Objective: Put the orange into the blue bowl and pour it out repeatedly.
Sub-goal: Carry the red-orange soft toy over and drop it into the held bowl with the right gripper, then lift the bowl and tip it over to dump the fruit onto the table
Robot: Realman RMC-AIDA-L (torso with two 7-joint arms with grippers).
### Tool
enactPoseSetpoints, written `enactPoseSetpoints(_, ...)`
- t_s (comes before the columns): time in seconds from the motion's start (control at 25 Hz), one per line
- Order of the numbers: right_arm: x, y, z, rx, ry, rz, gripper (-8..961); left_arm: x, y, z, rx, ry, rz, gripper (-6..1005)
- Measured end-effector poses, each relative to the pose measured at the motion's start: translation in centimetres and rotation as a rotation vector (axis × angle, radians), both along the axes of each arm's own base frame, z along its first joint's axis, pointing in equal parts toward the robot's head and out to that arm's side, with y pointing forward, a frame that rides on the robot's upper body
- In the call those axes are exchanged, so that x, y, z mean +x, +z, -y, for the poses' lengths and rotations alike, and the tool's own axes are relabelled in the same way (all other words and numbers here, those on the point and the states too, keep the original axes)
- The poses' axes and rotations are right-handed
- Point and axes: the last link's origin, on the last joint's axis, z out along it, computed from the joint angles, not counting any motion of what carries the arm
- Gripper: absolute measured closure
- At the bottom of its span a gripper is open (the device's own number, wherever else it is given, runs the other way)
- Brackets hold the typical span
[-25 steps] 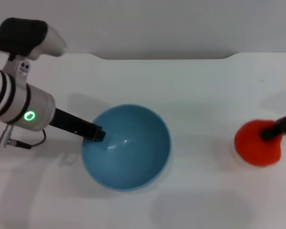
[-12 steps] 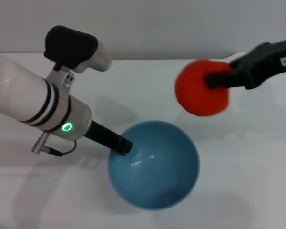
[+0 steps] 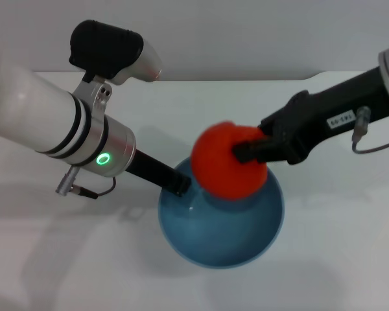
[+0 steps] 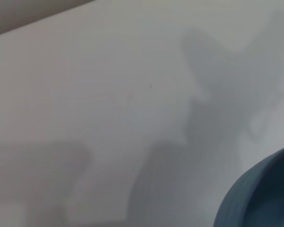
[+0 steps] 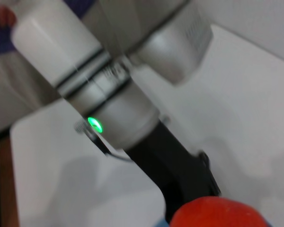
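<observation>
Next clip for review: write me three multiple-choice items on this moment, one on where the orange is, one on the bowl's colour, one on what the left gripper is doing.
1. Where is the orange?
A. Lying on the table right of the bowl
B. Held over the bowl by the right gripper
C. Resting on the bowl's bottom

2. What colour is the bowl?
A. Light blue
B. White
C. Red

3. What is the left gripper doing?
A. Parked far from the bowl
B. Holding the orange
C. Clamped on the bowl's rim

Answers:
1. B: in the head view the orange sits at the tip of the right gripper, above the opening of the blue bowl.
2. A: its inside and wall show light blue.
3. C: the left gripper closes on the rim on the robot's left side.
</observation>
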Motion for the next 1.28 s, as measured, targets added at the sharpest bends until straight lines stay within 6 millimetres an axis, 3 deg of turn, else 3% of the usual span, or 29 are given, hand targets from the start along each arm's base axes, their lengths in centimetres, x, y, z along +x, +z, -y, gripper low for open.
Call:
enactPoseSetpoints(0.24, 1.4, -0.6, -0.2, -0.005, -0.018, 0.097, 778, 0.6, 0.2, -0.3, 0.009, -0.014, 0.004, 1000)
enactPoseSetpoints(0.44, 1.7, -0.6, -0.2, 0.0, -0.016, 0.117, 605, 1.2, 0.3, -0.6, 0.011, -0.032, 0.003, 1000)
enactPoseSetpoints(0.72, 1.4, -0.1, -0.5, 0.022, -0.012, 0.108, 441, 1.4, 0.3, -0.8, 0.02, -0.042, 0.005, 1000)
enactPoseSetpoints(1.0, 2.3, 4.7, -0.9, 0.231, -0.069, 0.022, 416, 0.9, 0.4, -2.1, 0.127, -0.08, 0.043, 1000)
enactPoseSetpoints(1.12, 5.7, 7.7, -0.5, 0.348, -0.2, -0.024, 417, 0.1, 0.7, -2.9, 0.245, -0.15, 0.074, 1000)
enactPoseSetpoints(1.28, 8.6, 9.3, 0.2, 0.406, -0.313, -0.062, 417, -0.8, 1.2, -3.4, 0.421, -0.291, 0.078, 1001)
